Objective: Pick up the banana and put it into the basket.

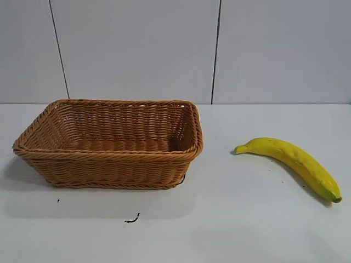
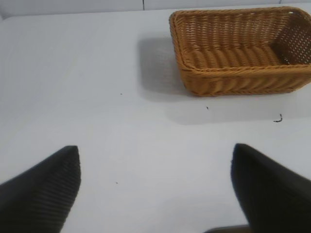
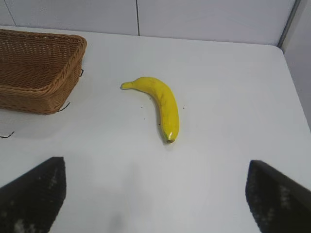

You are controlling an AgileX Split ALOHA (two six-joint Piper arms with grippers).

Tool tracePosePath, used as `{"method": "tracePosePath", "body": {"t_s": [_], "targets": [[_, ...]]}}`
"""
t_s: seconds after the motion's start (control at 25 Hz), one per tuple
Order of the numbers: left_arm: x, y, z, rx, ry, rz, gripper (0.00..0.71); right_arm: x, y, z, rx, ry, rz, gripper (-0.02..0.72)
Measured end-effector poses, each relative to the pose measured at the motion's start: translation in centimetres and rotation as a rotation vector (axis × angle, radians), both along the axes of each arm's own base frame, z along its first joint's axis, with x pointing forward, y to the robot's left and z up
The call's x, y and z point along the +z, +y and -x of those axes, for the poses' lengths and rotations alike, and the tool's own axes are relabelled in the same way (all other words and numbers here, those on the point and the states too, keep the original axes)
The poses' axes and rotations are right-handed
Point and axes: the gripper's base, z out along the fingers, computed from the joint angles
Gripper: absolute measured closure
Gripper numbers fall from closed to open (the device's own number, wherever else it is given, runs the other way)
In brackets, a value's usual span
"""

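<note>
Left gripper (image 2: 155, 189) hung over bare white counter (image 2: 97, 97), fingers (image 2: 41, 194) spread wide, nothing between them. Basket (image 2: 228, 80) sat well beyond fingers, on counter, empty, weave visible inside, one end cut off by frame edge. Small dark scrap (image 2: 278, 119) lay on counter just before basket. Few dark specks nearby.

exterior view faces the basket (image 1: 109, 143) level and close; both wrist views share it.
</note>
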Motion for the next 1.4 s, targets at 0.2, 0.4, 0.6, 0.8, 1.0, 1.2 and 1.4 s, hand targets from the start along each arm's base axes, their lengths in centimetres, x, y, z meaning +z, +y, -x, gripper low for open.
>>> {"method": "tracePosePath", "body": {"t_s": [0.2,0.4,0.6,0.8,1.0,1.2,1.4], "targets": [[0.0,0.0,0.0,0.0,0.0,0.0,0.075,0.7,0.1,-7.1,0.001,0.205,0.003,0.014],[0.0,0.0,0.0,0.0,0.0,0.0,0.075,-0.2,0.2,-14.6,0.035,0.387,0.028,0.014],[0.0,0.0,0.0,0.0,0.0,0.0,0.075,-2.1,0.6,-21.3,0.108,0.485,0.055,0.014],[0.0,0.0,0.0,0.0,0.0,0.0,0.075,-4.5,2.2,-26.1,0.216,0.532,0.095,0.014],[0.0,0.0,0.0,0.0,0.0,0.0,0.075,-8.6,2.1,-28.8,0.223,0.635,0.135,0.014],[0.0,0.0,0.0,0.0,0.0,0.0,0.075,-12.7,1.6,-30.2,0.204,0.716,0.171,0.014],[0.0,0.0,0.0,0.0,0.0,0.0,0.075,-16.6,1.6,-31.8,0.19,0.716,0.156,0.014]]}}
